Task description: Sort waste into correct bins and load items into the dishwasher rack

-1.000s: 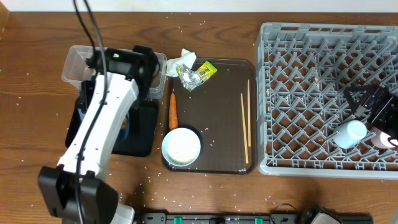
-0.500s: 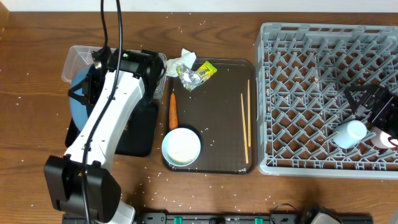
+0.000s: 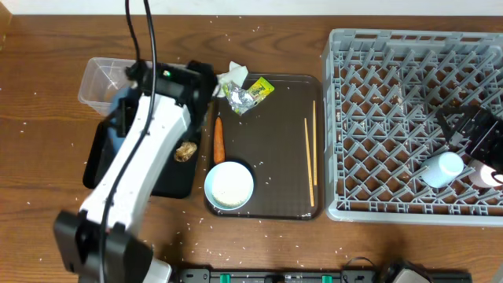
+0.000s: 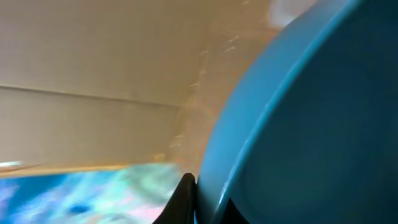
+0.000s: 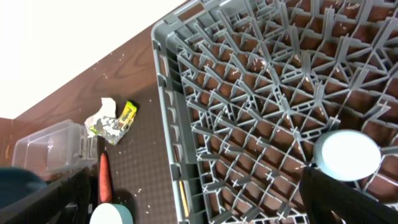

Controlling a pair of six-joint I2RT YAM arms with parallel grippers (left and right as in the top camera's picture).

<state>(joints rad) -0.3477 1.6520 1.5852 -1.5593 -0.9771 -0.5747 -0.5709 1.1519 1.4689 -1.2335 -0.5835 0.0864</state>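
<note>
My left gripper (image 4: 198,202) is shut on the rim of the large blue plate (image 4: 311,124) and holds it tilted over the clear tub (image 3: 98,82) and the black tray (image 3: 177,179). In the overhead view my arm hides most of the plate. A brown food lump (image 3: 185,151) lies on the black tray. The carrot (image 3: 218,139), white bowl (image 3: 229,185), foil wrapper (image 3: 250,93), crumpled paper (image 3: 232,76) and chopsticks (image 3: 311,157) are on or at the brown serving tray (image 3: 275,141). My right gripper (image 5: 199,202) is open and empty above the grey rack (image 3: 393,102), near the light-blue cup (image 3: 442,169).
White rice grains are scattered over the wooden table and the serving tray. A pinkish thing shows at the right edge of the rack (image 3: 495,179), partly hidden. The left arm (image 3: 134,173) spans the black tray.
My left arm has moved the plate a little over the bins. The brown food lump now lies in view on the black tray. The right arm has barely moved.
</note>
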